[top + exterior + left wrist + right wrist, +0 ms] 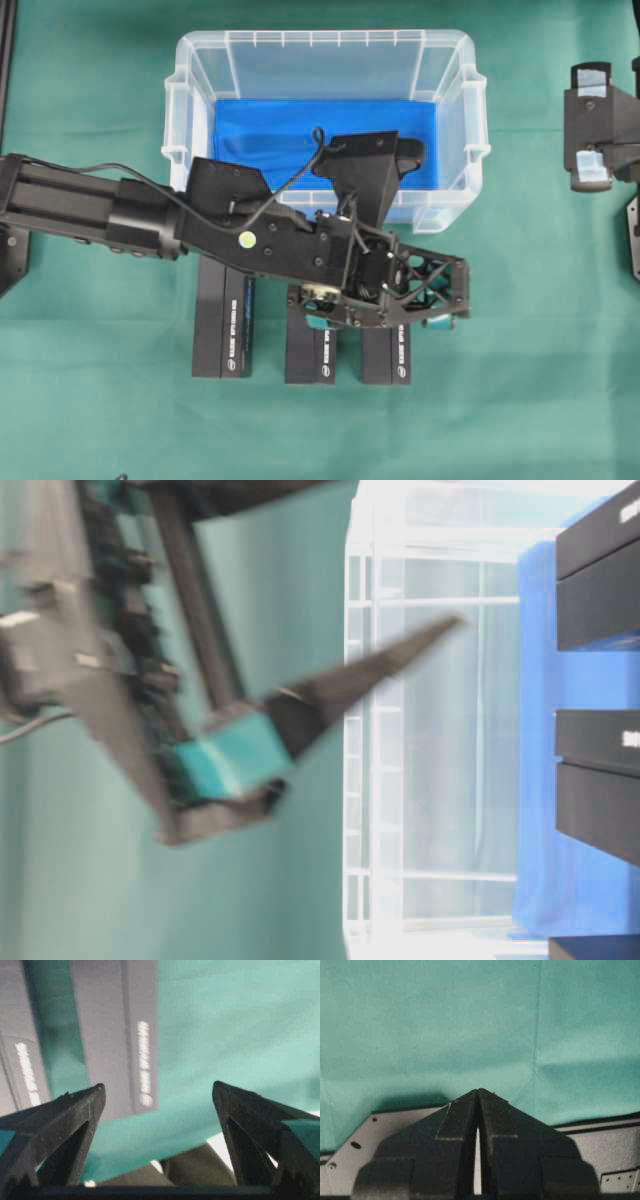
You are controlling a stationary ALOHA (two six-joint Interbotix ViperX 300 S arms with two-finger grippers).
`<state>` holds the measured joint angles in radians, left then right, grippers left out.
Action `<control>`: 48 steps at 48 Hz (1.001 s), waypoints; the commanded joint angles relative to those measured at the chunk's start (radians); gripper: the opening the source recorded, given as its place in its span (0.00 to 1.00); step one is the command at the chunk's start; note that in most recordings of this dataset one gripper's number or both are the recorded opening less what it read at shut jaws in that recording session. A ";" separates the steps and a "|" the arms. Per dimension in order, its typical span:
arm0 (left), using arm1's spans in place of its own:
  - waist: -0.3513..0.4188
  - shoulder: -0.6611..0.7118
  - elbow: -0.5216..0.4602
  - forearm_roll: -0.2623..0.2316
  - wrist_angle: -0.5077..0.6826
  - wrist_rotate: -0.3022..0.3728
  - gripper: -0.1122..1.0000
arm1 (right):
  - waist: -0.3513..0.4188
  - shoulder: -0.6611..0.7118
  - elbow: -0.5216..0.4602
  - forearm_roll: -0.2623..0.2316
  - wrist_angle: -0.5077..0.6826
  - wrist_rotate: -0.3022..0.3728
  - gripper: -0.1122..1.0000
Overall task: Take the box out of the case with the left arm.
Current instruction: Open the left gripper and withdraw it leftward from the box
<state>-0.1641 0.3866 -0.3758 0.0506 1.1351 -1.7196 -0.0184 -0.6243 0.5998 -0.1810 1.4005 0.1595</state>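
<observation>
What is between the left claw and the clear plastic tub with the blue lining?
Nothing visible except the near wall of the clear plastic tub. The open left claw hangs outside it, over black rectangular boxes on the green cloth.

Green cloth-covered table [90, 400] carries the clear plastic tub with blue lining [455, 205] at twelve o'clock, three black rectangular boxes [222, 335] lying at six
</observation>
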 commanded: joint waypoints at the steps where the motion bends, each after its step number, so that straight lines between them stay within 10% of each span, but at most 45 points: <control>1: 0.003 -0.044 -0.061 -0.003 0.025 0.002 0.91 | 0.000 -0.005 -0.011 -0.002 -0.003 -0.002 0.10; 18: 0.005 -0.052 -0.179 0.002 0.187 0.003 0.91 | 0.000 -0.005 -0.011 -0.002 -0.005 0.000 0.10; 48: 0.003 -0.153 -0.032 0.002 0.204 0.058 0.91 | 0.000 -0.005 -0.012 -0.002 0.008 0.000 0.10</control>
<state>-0.1626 0.3083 -0.4310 0.0506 1.3346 -1.6644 -0.0184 -0.6243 0.5983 -0.1810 1.4067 0.1595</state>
